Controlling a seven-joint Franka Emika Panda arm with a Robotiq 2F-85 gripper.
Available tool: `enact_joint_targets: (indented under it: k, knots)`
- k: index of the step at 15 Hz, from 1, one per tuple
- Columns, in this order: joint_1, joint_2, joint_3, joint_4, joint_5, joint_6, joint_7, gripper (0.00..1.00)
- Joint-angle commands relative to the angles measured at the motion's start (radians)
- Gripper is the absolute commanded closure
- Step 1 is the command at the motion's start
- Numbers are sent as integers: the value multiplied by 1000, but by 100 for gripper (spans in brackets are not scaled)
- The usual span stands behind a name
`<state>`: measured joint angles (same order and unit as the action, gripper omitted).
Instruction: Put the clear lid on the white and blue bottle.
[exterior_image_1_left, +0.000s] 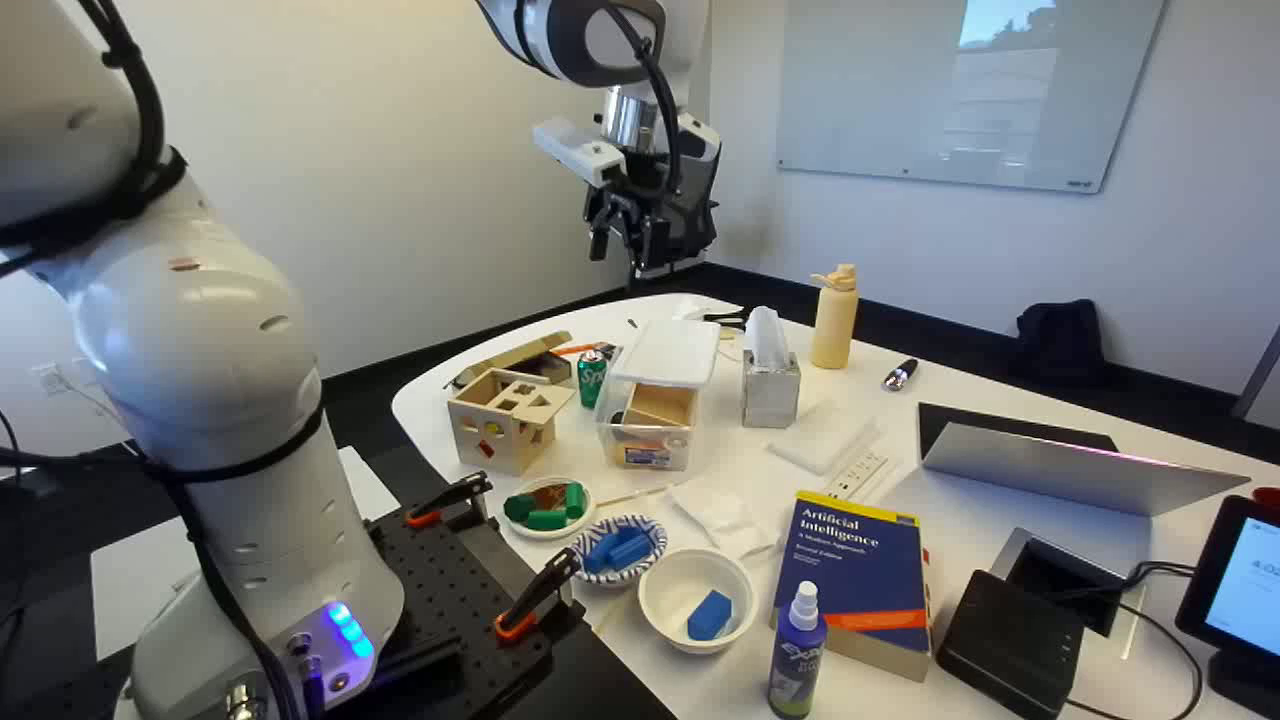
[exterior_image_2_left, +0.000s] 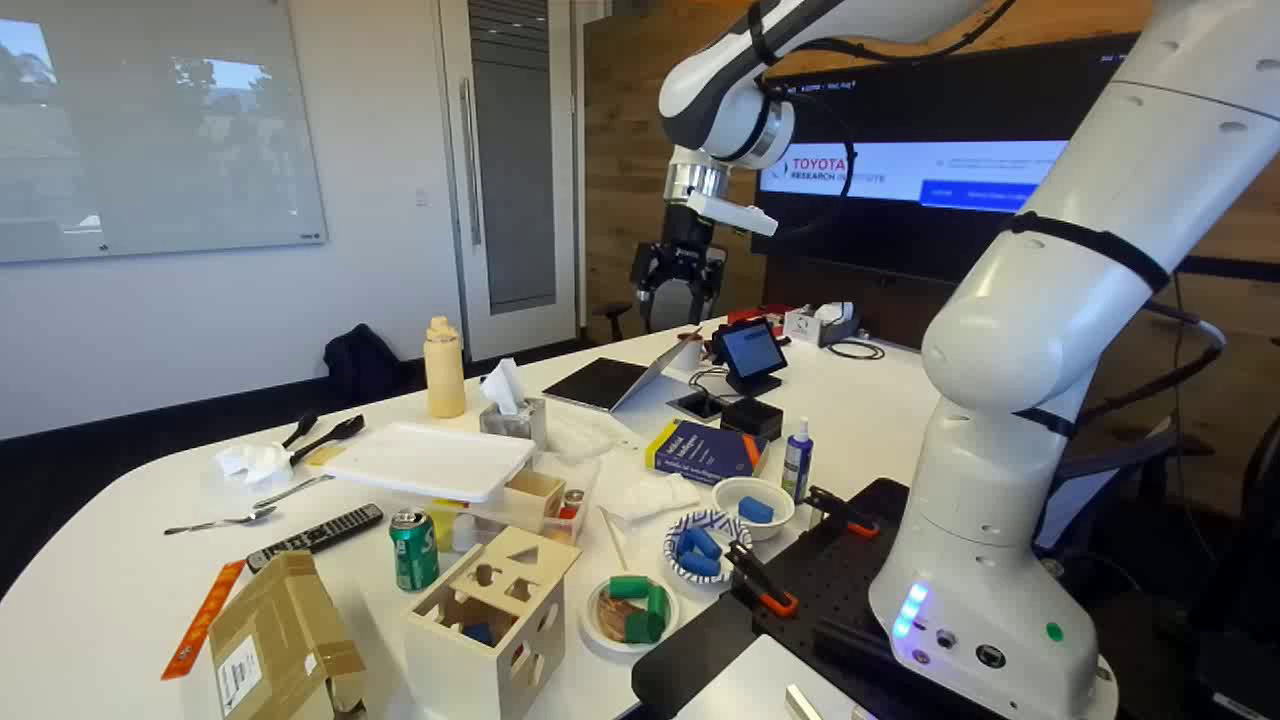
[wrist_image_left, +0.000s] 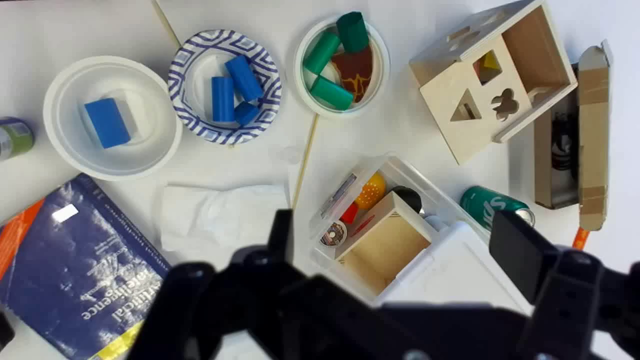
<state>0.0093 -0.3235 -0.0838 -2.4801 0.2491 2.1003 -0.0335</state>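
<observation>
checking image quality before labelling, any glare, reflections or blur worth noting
Wrist view: patchy sheen on the book, and the gripper looks dark and somewhat soft-edged up close; in both exterior views: the whiteboard carries bright reflections; in an exterior view: some small text on the wall screen is too blurred to read.

Blue bottle (exterior_image_1_left: 797, 652) upright, claw (exterior_image_1_left: 628, 243) aloft.
</observation>
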Motion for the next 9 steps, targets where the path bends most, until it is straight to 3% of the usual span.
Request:
enact_joint_targets:
  k: [1,3,9]
  knots:
    - [-10,0,9,2,3,-3,-2,0]
    - [-10,0,9,2,3,-3,-3,0]
    - [-7,314,47,71,-46,205,73,0]
